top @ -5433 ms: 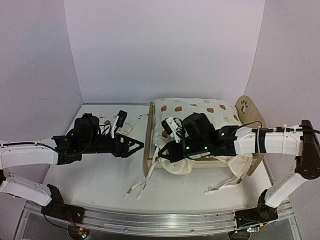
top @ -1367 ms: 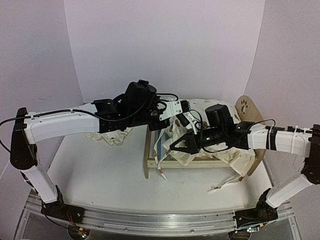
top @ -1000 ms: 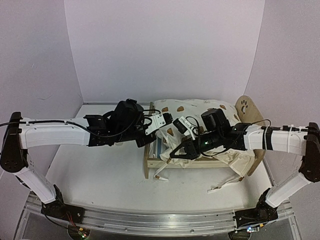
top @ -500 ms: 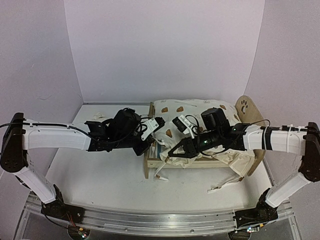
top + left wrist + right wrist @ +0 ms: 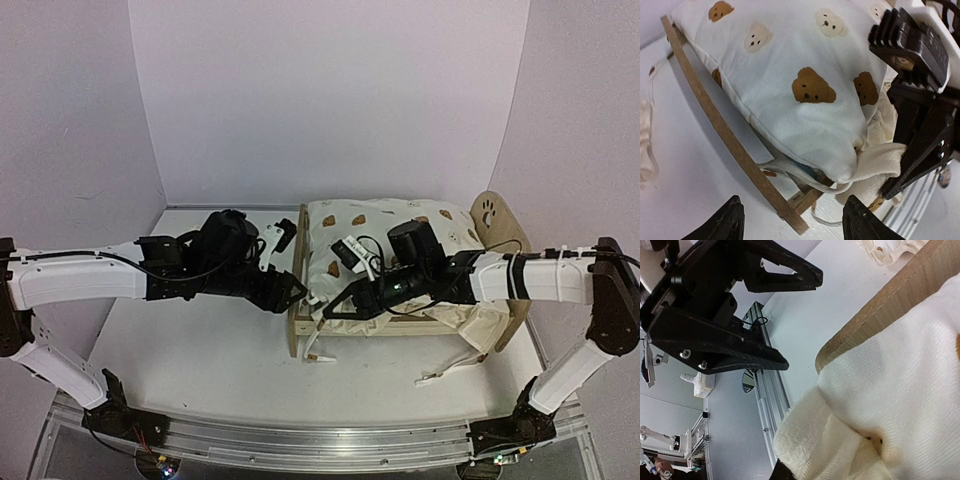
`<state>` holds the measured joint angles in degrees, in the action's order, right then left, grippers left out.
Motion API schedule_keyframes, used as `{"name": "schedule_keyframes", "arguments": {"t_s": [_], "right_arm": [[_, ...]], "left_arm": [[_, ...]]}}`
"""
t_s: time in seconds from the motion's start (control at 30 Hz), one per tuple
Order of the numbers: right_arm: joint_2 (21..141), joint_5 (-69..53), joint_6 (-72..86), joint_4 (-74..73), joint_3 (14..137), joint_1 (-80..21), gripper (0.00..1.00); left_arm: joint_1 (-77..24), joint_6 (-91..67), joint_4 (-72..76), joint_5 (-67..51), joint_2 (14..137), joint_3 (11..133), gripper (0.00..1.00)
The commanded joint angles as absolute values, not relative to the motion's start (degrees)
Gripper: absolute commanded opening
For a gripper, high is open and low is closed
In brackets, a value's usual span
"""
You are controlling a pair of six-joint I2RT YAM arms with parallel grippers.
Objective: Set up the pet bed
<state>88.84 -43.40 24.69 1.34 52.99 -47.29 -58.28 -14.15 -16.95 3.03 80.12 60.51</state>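
The pet bed [image 5: 298,300] stands right of centre, its paw-print headboard [image 5: 487,212] at the far right. A puffy bear-print pillow [image 5: 385,222] [image 5: 790,85] lies across it, inside the curved footboard [image 5: 735,150] [image 5: 880,305]. My left gripper [image 5: 292,290] [image 5: 795,225] hovers open just outside the footboard, nothing between its fingers. My right gripper [image 5: 340,308] [image 5: 920,125] is shut on a fold of cream cushion fabric [image 5: 880,160] [image 5: 840,440] at the bed's near corner. A sliver of blue base [image 5: 807,172] shows under the pillow.
Cream ties trail onto the table in front of the bed [image 5: 318,355] [image 5: 445,375]. A ruffled cream cloth [image 5: 645,145] [image 5: 890,250] lies on the table left of the footboard. White walls close the back and sides.
My left gripper is still open and has moved slightly lower, outside the footboard. The pillow rests on the bed. My right gripper keeps its hold.
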Motion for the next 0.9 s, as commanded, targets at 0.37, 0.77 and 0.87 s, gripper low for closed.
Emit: {"name": "schedule_keyframes", "arguments": {"t_s": [0.37,0.77,0.87], "right_arm": [[95.59,-26.65,33.11,-11.34,64.27,-55.21,0.30],[82.58,-15.28,27.03,-16.42,53.58,-60.51,0.75],[80.96,-10.94,23.87,-9.33,47.23,-60.89,0.72]], "left_arm": [[-57.48,-41.19,-19.55,-3.05,88.07,61.21,0.40],[-57.39,-41.11,-25.81,0.69,95.61,68.41,0.16],[-57.39,-41.09,-26.54,-1.10,95.81,70.63,0.08]]}}
